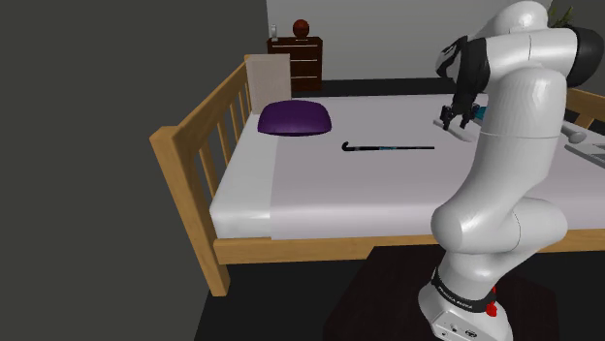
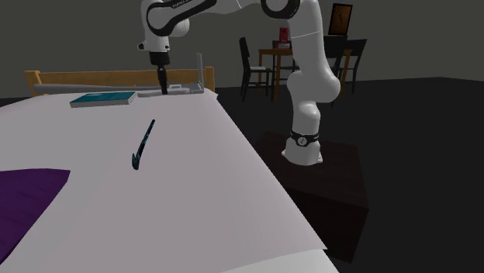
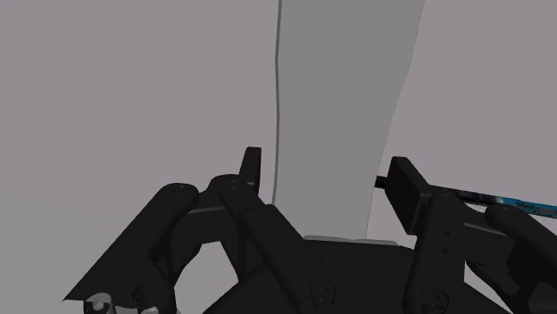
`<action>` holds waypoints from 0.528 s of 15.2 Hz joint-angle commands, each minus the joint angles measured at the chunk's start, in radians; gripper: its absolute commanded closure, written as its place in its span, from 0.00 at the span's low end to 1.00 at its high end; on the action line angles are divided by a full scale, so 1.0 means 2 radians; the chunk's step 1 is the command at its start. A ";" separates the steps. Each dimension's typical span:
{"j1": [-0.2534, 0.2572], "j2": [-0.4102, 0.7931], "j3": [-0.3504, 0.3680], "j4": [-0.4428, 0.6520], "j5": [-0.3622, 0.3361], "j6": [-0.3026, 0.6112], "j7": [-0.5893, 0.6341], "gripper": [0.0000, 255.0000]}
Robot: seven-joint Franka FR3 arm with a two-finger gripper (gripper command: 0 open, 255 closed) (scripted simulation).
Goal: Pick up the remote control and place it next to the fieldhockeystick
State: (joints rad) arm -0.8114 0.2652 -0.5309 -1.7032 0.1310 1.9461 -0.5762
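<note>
Two black fingers (image 3: 253, 169) of the gripper (image 3: 329, 169) stand apart astride the pale remote control (image 3: 344, 89) on the bed (image 2: 217, 178), contact hard to judge; one finger cuts off the hockey stick (image 3: 500, 202).

White lettering on the arm's base band (image 1: 458, 290): Franka Emika.

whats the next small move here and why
Probably close the jaws. In the wrist view the gripper straddles the pale remote control, jaws apart with a sliver of bed showing at one side, so it does not look held yet. The hockey stick lies apart on the bed, so carrying comes afterwards.
</note>
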 commanded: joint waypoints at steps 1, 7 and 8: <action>-0.008 0.012 -0.001 0.004 0.007 0.006 -0.012 1.00; -0.009 0.023 0.002 -0.022 0.015 0.042 -0.017 1.00; -0.010 0.025 0.003 -0.026 0.016 0.048 -0.018 1.00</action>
State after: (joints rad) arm -0.8299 0.3110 -0.5268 -1.7474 0.1603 2.0286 -0.6098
